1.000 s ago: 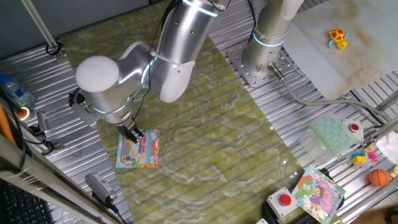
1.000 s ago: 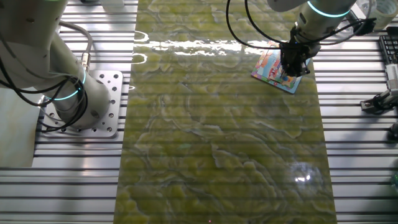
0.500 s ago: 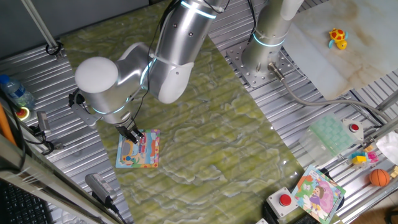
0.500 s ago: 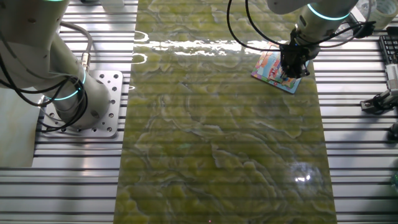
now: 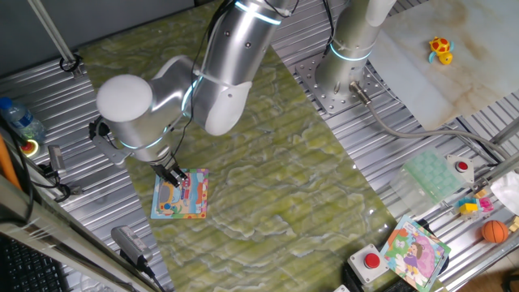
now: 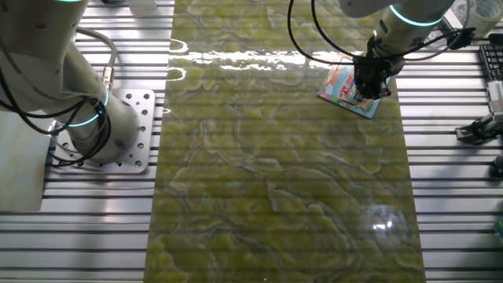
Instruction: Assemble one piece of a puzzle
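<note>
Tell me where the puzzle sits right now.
In one fixed view, the puzzle lies flat on the green mat near its lower-left edge, directly under the gripper. In the other fixed view, it appears upper right, by the mat's right edge.

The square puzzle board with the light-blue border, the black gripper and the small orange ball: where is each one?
Square puzzle board with light-blue border (image 5: 185, 205), one fixed view, lower picture area.
Black gripper (image 5: 173, 178), one fixed view, between fingertips.
Small orange ball (image 5: 495, 232), one fixed view, its middle.
</note>
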Robot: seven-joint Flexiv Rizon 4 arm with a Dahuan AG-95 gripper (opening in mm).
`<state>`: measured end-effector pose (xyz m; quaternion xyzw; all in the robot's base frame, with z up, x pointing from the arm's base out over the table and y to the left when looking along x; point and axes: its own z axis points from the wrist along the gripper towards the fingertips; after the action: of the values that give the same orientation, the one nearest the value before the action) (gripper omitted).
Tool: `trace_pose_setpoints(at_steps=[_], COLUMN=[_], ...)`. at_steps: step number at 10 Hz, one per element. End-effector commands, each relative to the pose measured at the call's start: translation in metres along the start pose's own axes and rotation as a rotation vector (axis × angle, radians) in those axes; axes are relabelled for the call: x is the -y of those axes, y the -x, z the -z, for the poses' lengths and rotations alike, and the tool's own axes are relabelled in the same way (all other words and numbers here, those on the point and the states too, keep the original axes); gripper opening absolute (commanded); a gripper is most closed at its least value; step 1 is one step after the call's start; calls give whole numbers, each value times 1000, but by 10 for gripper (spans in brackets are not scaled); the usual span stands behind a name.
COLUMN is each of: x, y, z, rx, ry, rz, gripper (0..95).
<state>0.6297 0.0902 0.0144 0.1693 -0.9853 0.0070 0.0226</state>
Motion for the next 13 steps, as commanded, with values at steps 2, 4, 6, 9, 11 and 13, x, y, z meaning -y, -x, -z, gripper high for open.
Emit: trace_pose_setpoints(at_steps=[2,4,6,9,11,13], x=[0,-1,-1,-4,-9,-11], y=[0,0,0,-1,5,8], z=[-1,0,1,9,16,16], rx=[-12,-11,-18,-18,-6,41], ry=[4,4,6,1,-2,22], rz=[-1,-3,0,6,-4,8], gripper=[0,0,0,0,0,0])
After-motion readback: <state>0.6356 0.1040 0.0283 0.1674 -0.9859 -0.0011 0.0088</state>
